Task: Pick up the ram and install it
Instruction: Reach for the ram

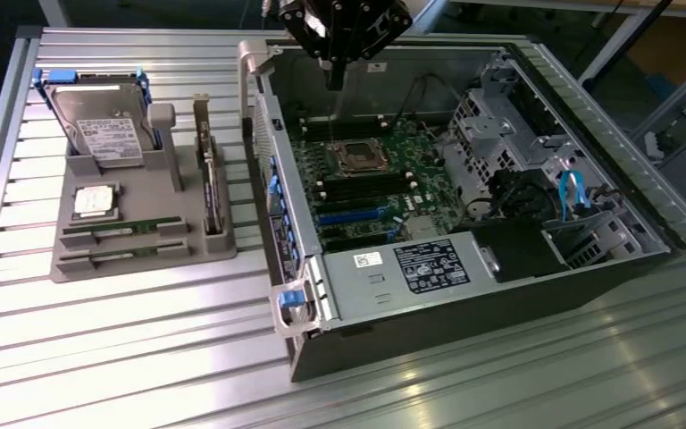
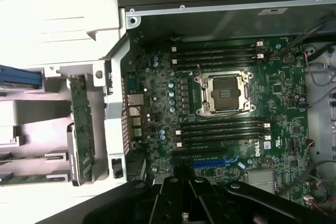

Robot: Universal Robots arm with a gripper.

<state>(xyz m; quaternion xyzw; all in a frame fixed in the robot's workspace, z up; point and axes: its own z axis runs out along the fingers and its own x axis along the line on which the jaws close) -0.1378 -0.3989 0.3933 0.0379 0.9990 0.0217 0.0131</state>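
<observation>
My gripper point(image 1: 335, 82) hangs over the open case point(image 1: 274, 161), jaws pressed together with nothing between them. The motherboard point(image 1: 367, 174) lies straight below. The ram point(image 1: 122, 227) sits well off to one side of my jaws, beyond the case wall and lower down. It rests in a slot of the grey holder point(image 1: 140, 204), with a second stick point(image 1: 114, 260) just beside it. I judge it light, stiff and thin, yet fragile — best pinched across its flat faces at mid-length, near the upper edge — clear of the contacts.
</observation>
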